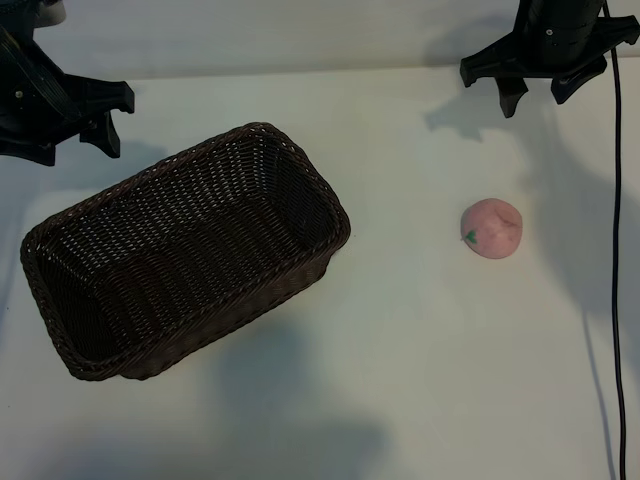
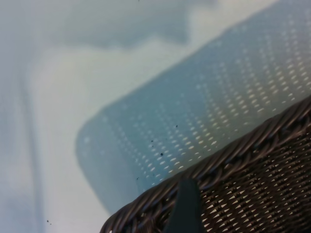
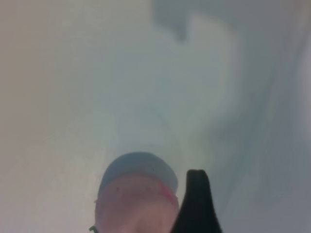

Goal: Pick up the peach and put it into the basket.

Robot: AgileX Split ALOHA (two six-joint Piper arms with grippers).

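The pale-pink peach point(image 1: 492, 229) with a small green leaf mark lies on the white table, right of centre. The dark-brown wicker basket point(image 1: 300, 150) stands at the left, set at an angle, with nothing inside. My right gripper point(image 1: 535, 100) hangs open at the far right edge, behind the peach and well apart from it. In the right wrist view the peach point(image 3: 136, 204) shows close beside one dark fingertip point(image 3: 197, 194). My left gripper point(image 1: 78, 150) is open at the far left, by the basket's back corner. Its wrist view shows the braided basket rim point(image 2: 233, 155) under one fingertip point(image 2: 187, 204).
A black cable point(image 1: 617, 250) runs down the right side of the table, just right of the peach. White tabletop point(image 1: 420, 380) stretches between basket and peach and across the front.
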